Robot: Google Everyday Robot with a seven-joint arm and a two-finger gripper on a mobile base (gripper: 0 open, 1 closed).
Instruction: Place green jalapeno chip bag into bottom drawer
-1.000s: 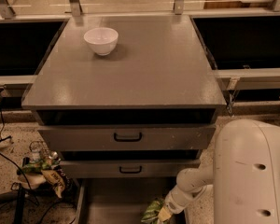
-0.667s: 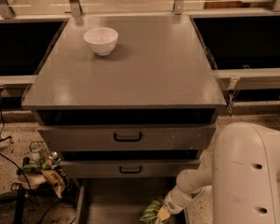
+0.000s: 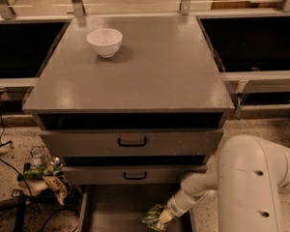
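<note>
The tool seems to be gripping the green jalapeno chip bag low inside the bottom drawer, so next it should let go.

the grey table carries one white bowl, near its back left corner. on the speckled floor left of the table lie crumpled packets and black cables. the gripper is low in front, over the open bottom drawer, touching the green bag.
</note>
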